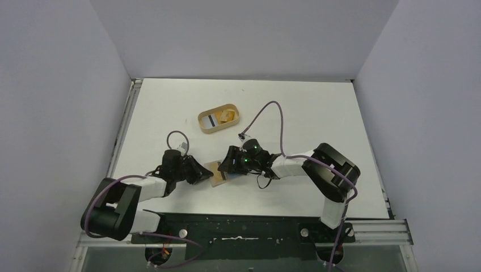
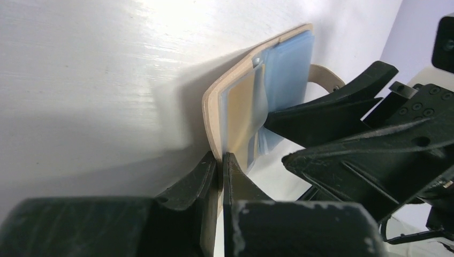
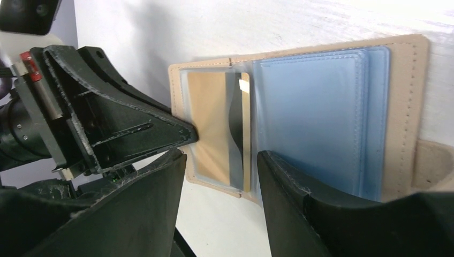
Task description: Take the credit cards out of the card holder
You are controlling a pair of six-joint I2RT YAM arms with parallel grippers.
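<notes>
The tan card holder lies open on the white table between my two grippers. Light blue plastic sleeves lie stacked on its right half. Its left half has a clear pocket holding a tan card. My left gripper is shut on the holder's left edge, which it lifts slightly. My right gripper stands open over the near edge, one finger on each side of the clear pocket, holding nothing. In the top view, the left gripper and right gripper face each other across the holder.
An oval tan wooden tray stands further back on the table, with a white dark-striped card and a yellow one inside. The holder's snap tab sticks out on its right side. Grey walls enclose the table.
</notes>
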